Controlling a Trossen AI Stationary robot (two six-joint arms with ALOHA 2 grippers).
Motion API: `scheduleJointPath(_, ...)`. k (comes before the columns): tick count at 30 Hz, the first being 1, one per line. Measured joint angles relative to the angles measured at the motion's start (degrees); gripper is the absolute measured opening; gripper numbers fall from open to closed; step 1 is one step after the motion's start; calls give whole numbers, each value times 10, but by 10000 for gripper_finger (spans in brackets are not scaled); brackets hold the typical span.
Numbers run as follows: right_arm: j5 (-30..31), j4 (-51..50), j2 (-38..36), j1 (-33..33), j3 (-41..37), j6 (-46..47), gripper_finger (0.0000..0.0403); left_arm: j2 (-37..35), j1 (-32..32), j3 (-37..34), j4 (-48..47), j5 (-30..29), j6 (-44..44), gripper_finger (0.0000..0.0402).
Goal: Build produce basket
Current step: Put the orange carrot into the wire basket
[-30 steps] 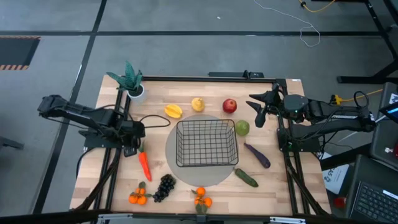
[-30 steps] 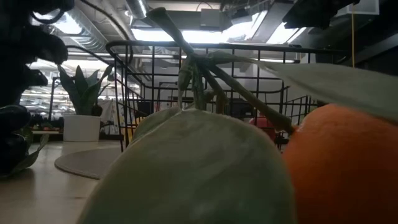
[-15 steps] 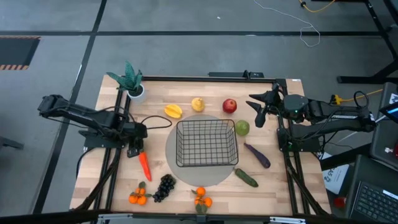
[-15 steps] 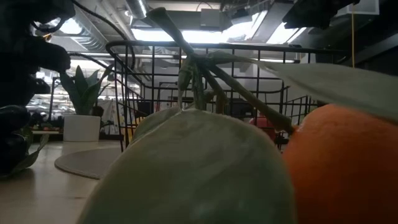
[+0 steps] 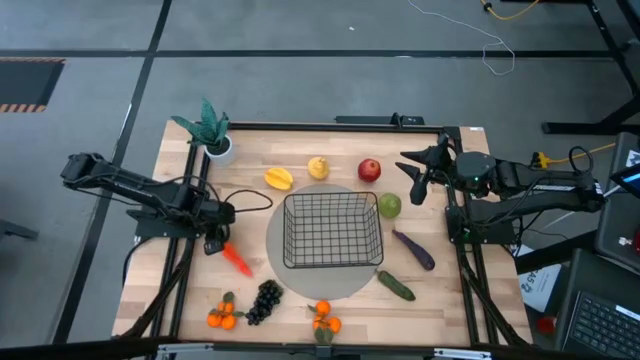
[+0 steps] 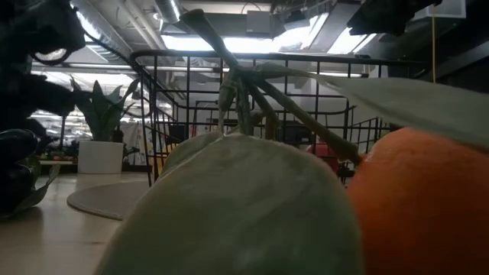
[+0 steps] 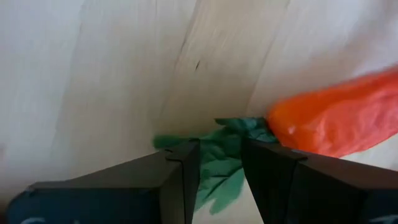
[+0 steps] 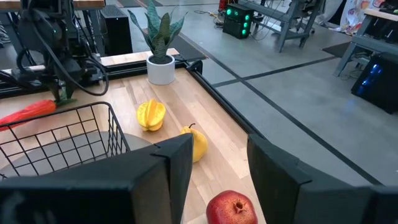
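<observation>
Down at the left of the high view, the left gripper [image 5: 212,243] has its fingers [image 7: 177,177] narrowed onto the green leaves of the carrot [image 5: 236,259], which lies tilted on the desk [image 5: 300,150] just left of the round grey mat [image 5: 275,240]. On that mat, mid-frame, sits the empty basket [image 5: 332,230] (black wire). At upper right, the right gripper [image 5: 415,172] hovers with fingers partly open, near the apple [image 5: 370,170] and pear [image 5: 389,206].
</observation>
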Motion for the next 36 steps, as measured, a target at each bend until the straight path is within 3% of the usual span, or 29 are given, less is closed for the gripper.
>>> scheduleJointPath(6,0,0,0,0,0,0,150,0,0,-1,2,5,-12,84)
scheduleJointPath(12,0,0,0,0,0,-2,150,0,0,1,8,28,-57,7)
scheduleJointPath(18,1,0,0,0,0,-2,150,0,0,51,27,-6,-18,1)
scheduleJointPath(24,1,0,0,0,0,-2,150,0,0,142,24,-57,96,0)
scheduleJointPath(30,1,0,0,0,0,-2,150,0,0,214,-4,-41,121,0)
scheduleJointPath(36,1,0,0,0,0,-2,150,0,-8,226,-5,-41,137,0)
